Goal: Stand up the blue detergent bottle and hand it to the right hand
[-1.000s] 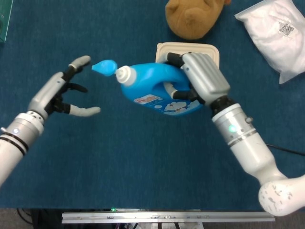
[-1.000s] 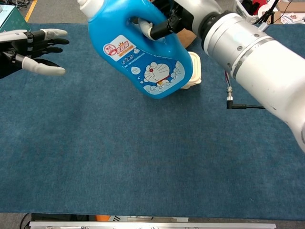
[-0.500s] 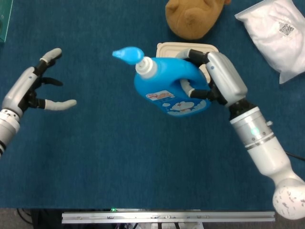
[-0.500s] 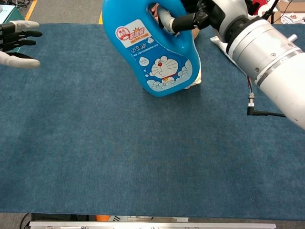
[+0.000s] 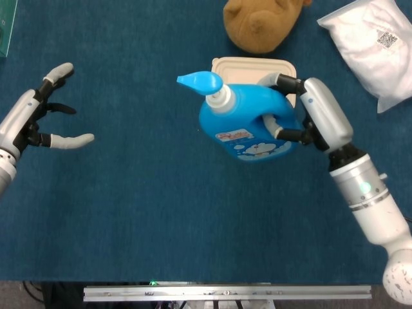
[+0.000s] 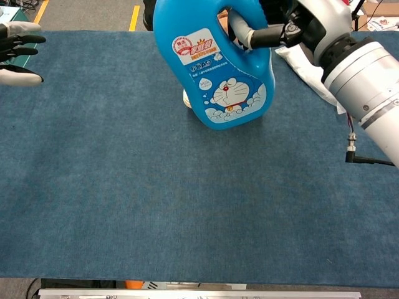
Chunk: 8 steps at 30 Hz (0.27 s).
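Observation:
The blue detergent bottle (image 5: 244,125) (image 6: 215,68) hangs upright above the blue cloth, tilted a little, its cartoon label facing me and its light-blue spout pointing left. My right hand (image 5: 315,116) (image 6: 293,22) grips it through the handle on its right side. Far to the left, my left hand (image 5: 38,119) (image 6: 17,56) is open, fingers spread, well apart from the bottle and holding nothing.
A beige lidded box (image 5: 254,67) lies just behind the bottle. A brown plush toy (image 5: 261,22) sits at the back, and a white plastic bag (image 5: 373,42) at the back right. A black cable (image 6: 368,161) runs off near the right arm.
The right hand has carried the bottle to the right and turned it more upright. The left hand drew back to the left and stayed open.

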{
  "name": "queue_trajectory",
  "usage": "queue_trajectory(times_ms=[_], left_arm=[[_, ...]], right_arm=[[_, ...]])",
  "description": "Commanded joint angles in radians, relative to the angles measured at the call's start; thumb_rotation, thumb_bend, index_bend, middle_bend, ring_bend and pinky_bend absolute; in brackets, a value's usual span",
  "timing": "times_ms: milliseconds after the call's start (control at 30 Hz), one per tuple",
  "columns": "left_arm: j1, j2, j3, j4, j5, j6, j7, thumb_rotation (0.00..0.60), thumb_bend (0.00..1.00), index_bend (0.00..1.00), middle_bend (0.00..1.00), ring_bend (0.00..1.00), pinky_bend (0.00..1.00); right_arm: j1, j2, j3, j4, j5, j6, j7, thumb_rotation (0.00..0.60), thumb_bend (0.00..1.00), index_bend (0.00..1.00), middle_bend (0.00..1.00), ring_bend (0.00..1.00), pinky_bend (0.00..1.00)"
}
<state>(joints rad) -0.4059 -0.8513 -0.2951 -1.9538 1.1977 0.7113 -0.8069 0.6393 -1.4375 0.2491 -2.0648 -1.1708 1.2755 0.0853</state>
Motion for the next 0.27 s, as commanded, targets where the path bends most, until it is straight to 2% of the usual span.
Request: queue_trajectory(times_ms=[33, 267], left_arm=[[0.0, 0.003, 0.003, -0.002, 0.006, 0.003, -0.007, 0.6, 0.14, 0.0, 0.04, 0.0, 0.26], [-0.001, 0.01, 0.014, -0.003, 0.015, 0.011, -0.019, 0.6, 0.14, 0.0, 0.04, 0.0, 0.26]], right_arm=[[-0.01, 0.001, -0.003, 0.004, -0.014, -0.003, 0.008, 0.6, 0.51, 0.49, 0.67, 0.61, 0.56], [-0.033, 0.003, 0.0, 0.009, -0.036, -0.004, 0.028, 0.6, 0.51, 0.49, 0.67, 0.61, 0.56]])
